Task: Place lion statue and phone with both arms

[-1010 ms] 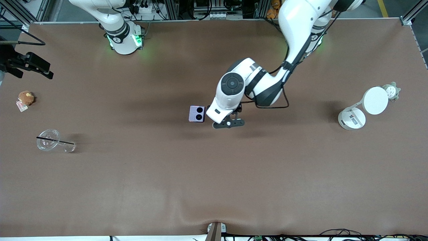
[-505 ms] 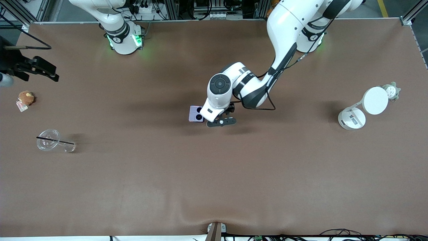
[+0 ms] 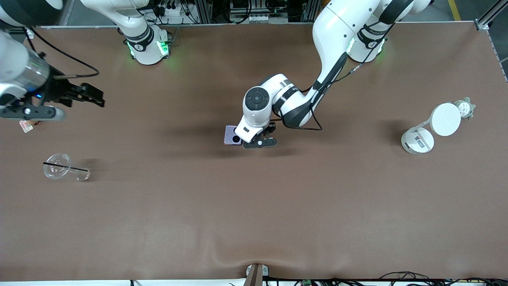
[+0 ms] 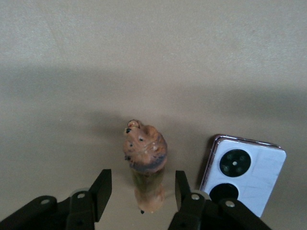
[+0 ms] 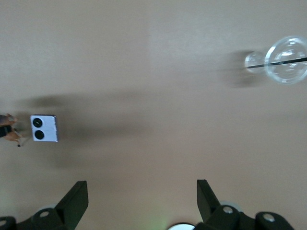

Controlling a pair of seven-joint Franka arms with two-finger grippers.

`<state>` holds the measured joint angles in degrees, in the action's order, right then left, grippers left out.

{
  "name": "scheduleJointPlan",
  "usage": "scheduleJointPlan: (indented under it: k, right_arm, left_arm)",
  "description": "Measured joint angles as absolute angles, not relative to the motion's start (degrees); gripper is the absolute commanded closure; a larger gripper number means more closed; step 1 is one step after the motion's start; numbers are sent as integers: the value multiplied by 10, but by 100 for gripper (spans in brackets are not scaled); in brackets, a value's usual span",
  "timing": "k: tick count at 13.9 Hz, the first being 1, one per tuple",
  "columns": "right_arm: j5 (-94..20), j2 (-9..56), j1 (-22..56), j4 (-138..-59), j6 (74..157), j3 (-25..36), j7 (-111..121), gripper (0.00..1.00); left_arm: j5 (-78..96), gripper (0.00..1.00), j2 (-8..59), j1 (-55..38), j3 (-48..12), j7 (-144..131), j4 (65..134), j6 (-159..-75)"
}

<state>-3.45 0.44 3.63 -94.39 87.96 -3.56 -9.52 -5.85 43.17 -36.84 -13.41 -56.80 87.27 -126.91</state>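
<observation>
The lion statue [image 4: 144, 160], a small reddish-brown figurine, stands on the brown table between the open fingers of my left gripper [image 4: 142, 181], with a gap on each side. The pale lilac phone [image 4: 244, 175] lies flat right beside it, camera circles up. In the front view my left gripper [image 3: 254, 137] is low over the table's middle and hides the lion; the phone [image 3: 229, 135] shows partly under the wrist. My right gripper [image 3: 93, 97] is open and empty in the air over the right arm's end of the table. Its wrist view [image 5: 141, 189] shows the phone [image 5: 44, 128] and the lion [image 5: 12, 135] far off.
A clear cup with a black straw [image 3: 57, 166] lies near the right arm's end, also in the right wrist view [image 5: 286, 60]. A tag [image 3: 25, 126] shows under the right arm. A white round-headed stand [image 3: 420, 137] and a grey-white plush [image 3: 465, 108] sit at the left arm's end.
My left gripper has moved toward the phone and now partly covers it in the front view. My right arm has swung in from the table's end toward the middle.
</observation>
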Motion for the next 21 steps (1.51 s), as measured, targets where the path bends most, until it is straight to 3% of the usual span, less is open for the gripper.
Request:
scheduleJointPlan:
  k: [3, 7, 10, 17, 21]
  right_arm:
    - [-39, 7, 71, -982, 930, -37, -155, 0]
    - [-41, 17, 160, -1029, 989, -40, -276, 0]
    - [-41, 29, 204, -1069, 1052, -40, -318, 0]
    - [-40, 107, 259, -1129, 1208, -39, -367, 0]
    - [9, 192, 313, -1133, 1301, -39, -431, 0]
  left_arm:
    - [-59, 100, 440, -369, -134, -568, 872, -1280]
    - [-84, 100, 434, -362, -130, -568, 870, -1264]
    - [-91, 100, 392, -322, -126, -552, 881, -1215]
    - [-103, 100, 243, -153, -124, -368, 1067, -1215]
    - [-150, 98, 217, -72, -128, -296, 1138, -1252]
